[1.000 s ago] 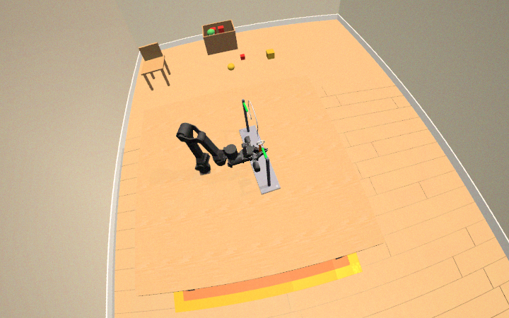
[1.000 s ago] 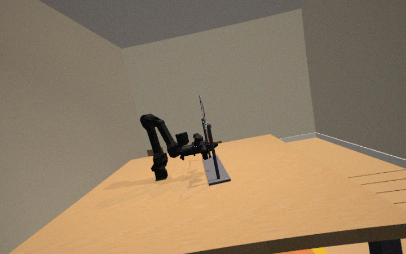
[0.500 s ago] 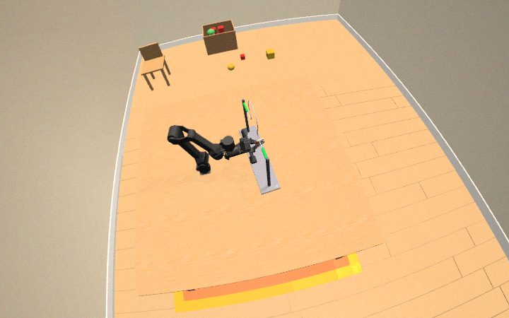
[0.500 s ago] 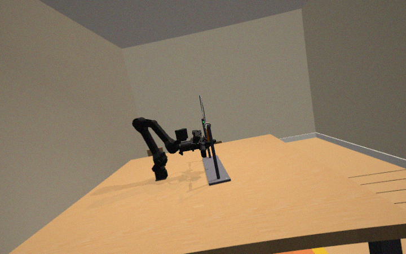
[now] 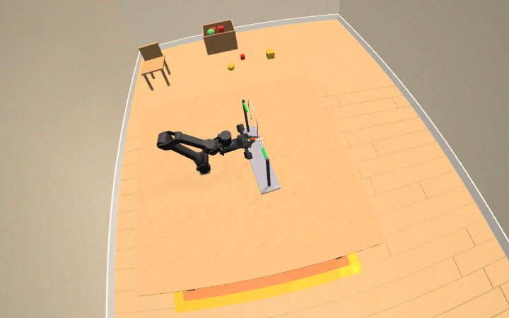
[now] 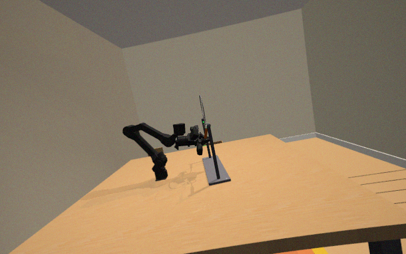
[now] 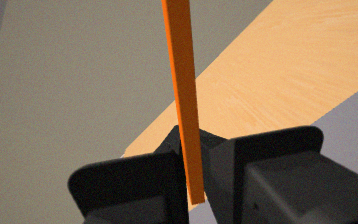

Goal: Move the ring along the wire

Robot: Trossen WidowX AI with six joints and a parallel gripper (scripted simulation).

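My black parallel-jaw gripper is clamped on the slim, square-edged orange handle, whose lower end shows between my two dark finger plates in the wrist view. The handle belongs to the small pale ring, which sits at the wire, between the two posts as the top view shows it, just beside the bright green wire part at the near post. Whether the ring touches the thin grey wire is too small for me to tell. That wire arches high toward the other green part, next to the far black upright post. The near black upright post stands at the other end of the same long, flat grey base plate, which lies on the pale wooden table. My black jointed arm reaches across from one side, bent at a raised elbow, holding the gripper well above the tabletop.
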